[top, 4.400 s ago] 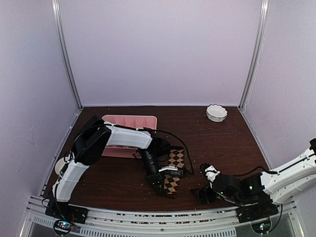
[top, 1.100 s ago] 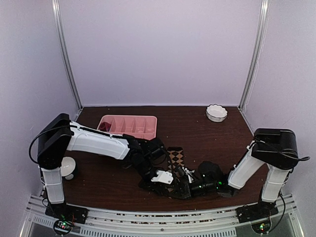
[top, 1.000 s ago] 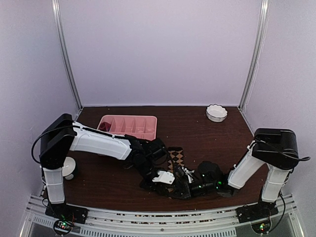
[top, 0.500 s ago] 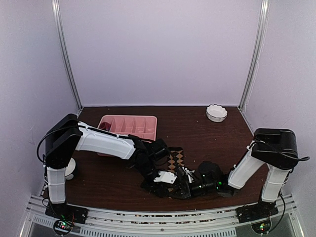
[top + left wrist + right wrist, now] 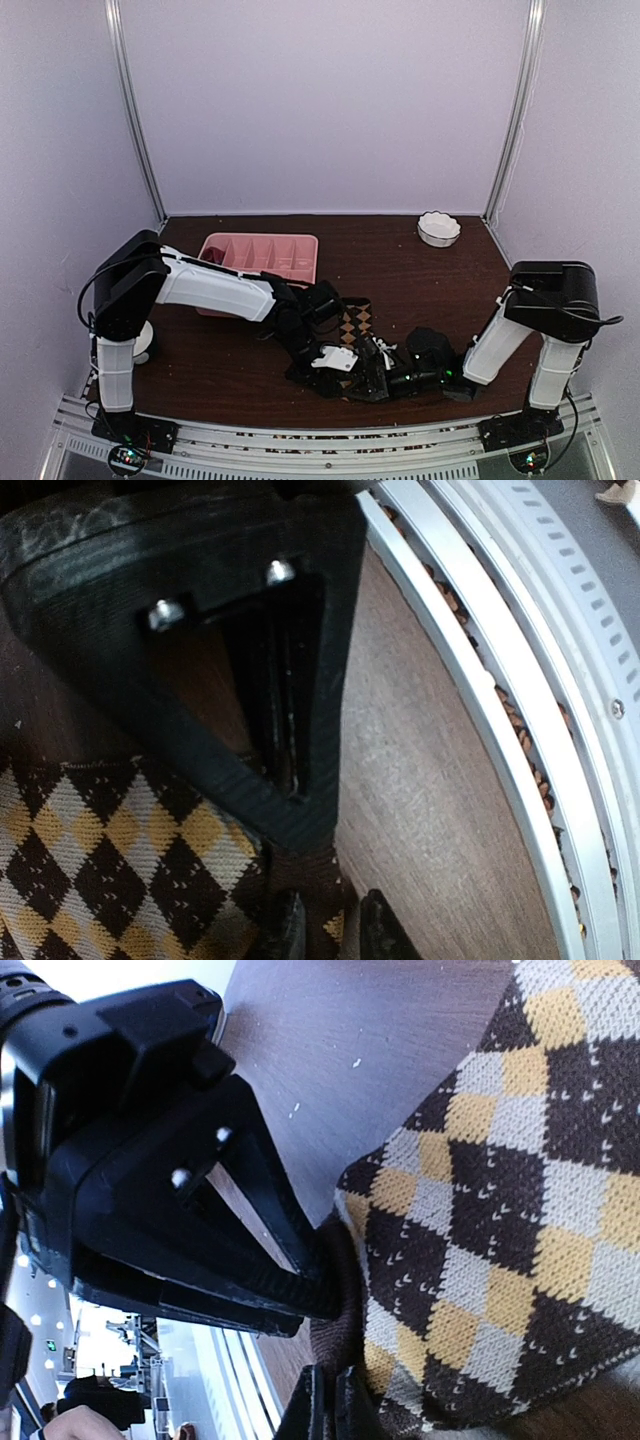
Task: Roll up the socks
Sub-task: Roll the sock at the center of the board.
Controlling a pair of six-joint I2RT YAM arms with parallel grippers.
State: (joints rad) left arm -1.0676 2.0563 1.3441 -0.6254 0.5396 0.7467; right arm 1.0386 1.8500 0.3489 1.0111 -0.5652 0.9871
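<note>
The brown-and-tan checkered sock [image 5: 355, 322] lies flat on the dark wooden table near its front edge. Both arms meet at the sock's near end. In the left wrist view my left gripper [image 5: 335, 932] has the sock's [image 5: 110, 840] plain brown edge between its fingertips. The right gripper's black finger comes down onto the same edge. In the right wrist view my right gripper [image 5: 330, 1405] is shut, pinching the brown cuff of the sock [image 5: 520, 1210]. From above, the left gripper [image 5: 350, 375] and right gripper [image 5: 370, 378] nearly touch. A dark magenta bit of fabric [image 5: 212, 256] shows in the pink tray's left end.
The pink divided tray [image 5: 285, 262] stands behind the left arm. A white scalloped bowl [image 5: 438, 228] sits at the back right. A white round object [image 5: 141, 341] lies by the left arm's base. The aluminium rail [image 5: 520, 730] runs along the near table edge, close to both grippers.
Since the earliest frame the right arm has swung in from the right to the sock's near end. Over the last second both grippers stay at that end and the left arm shifts slightly right.
</note>
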